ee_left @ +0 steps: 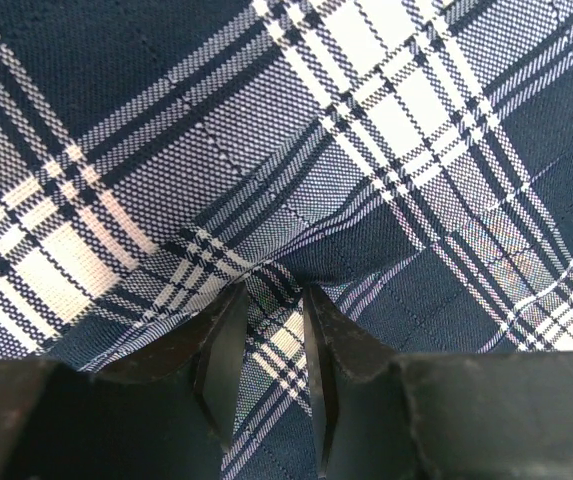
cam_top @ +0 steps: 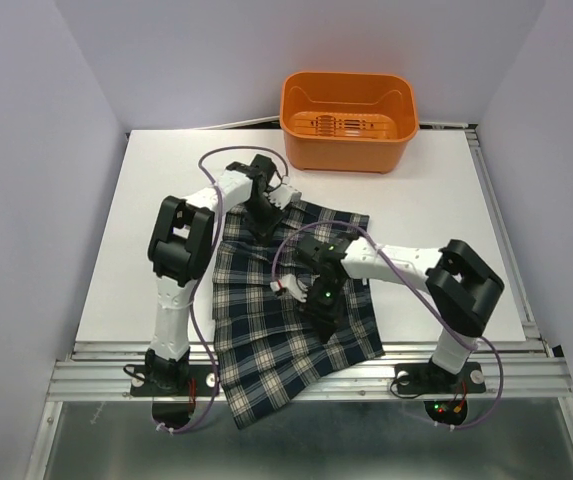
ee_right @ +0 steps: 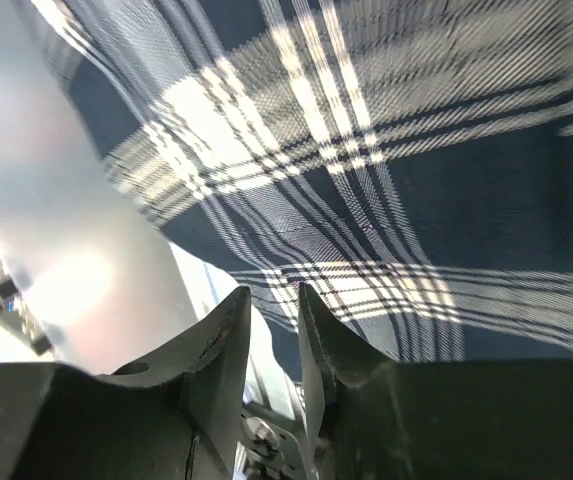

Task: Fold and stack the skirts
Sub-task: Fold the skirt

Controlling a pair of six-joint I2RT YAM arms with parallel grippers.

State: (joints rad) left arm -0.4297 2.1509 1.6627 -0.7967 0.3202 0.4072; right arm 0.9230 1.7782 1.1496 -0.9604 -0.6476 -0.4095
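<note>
A dark navy-and-white plaid skirt (cam_top: pixel 266 340) lies along the middle of the white table (cam_top: pixel 156 210), and its flared hem hangs over the front edge. My left gripper (cam_top: pixel 262 222) points down onto the skirt's far end. In the left wrist view the gripper (ee_left: pixel 274 295) is part open over a ridge of the plaid cloth (ee_left: pixel 366 120). My right gripper (cam_top: pixel 324 328) is on the skirt's near right part. In the right wrist view the gripper (ee_right: pixel 271 290) has its jaws almost together at the edge of the skirt (ee_right: pixel 416 180). That view is blurred.
An orange plastic basket (cam_top: pixel 346 120) stands at the back edge of the table, behind the skirt. A metal rail (cam_top: pixel 96 375) runs along the front edge. Purple cables loop over both arms. Walls close in the table on the left, back and right.
</note>
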